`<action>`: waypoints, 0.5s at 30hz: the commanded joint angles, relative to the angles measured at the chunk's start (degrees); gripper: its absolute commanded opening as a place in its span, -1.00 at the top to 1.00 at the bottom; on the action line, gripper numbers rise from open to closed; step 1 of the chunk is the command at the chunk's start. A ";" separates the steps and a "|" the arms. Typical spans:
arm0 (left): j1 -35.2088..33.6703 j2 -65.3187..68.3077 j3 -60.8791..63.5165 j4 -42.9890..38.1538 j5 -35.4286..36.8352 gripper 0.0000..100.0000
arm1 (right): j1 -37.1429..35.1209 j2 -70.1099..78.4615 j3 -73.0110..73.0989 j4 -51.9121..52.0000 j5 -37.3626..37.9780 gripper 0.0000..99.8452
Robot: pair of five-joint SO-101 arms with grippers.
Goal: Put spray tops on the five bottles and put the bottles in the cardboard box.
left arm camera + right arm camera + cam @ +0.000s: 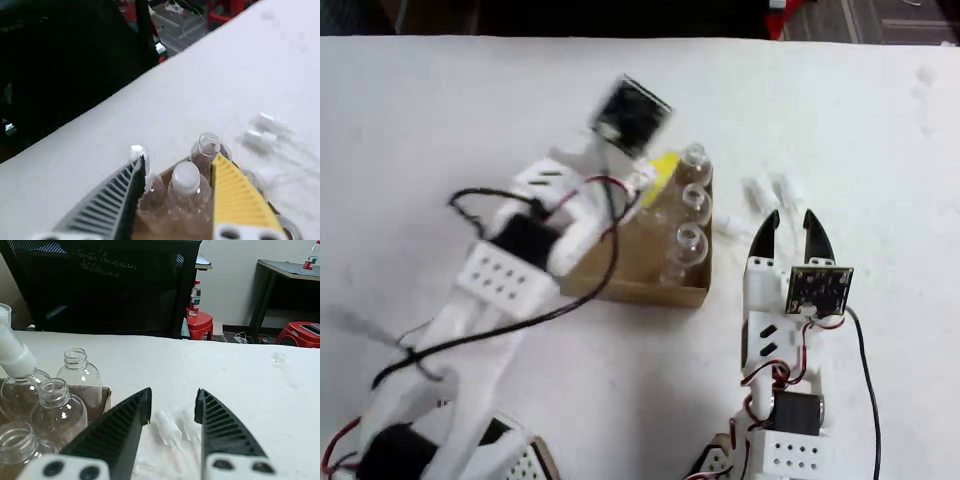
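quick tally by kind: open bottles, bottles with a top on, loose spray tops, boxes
open bottles: 3
bottles with a spray top on: 2
loose spray tops: 3
cardboard box: 1
total: 9 showing; part of the box is hidden

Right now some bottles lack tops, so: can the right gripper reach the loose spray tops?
Probably yes: the right gripper is open, and the spray tops lie just beyond its tips with nothing between.

Left arm [500, 280] hides 9 o'clock half of cardboard box [650, 292]; spray tops [765, 190] at its 2 o'clock blurred, count unclear; one bottle [15, 445] cut by frame edge
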 commanded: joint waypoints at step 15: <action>-23.34 -17.54 13.63 11.87 22.86 0.59 | -4.18 -0.31 0.53 -1.71 0.88 0.75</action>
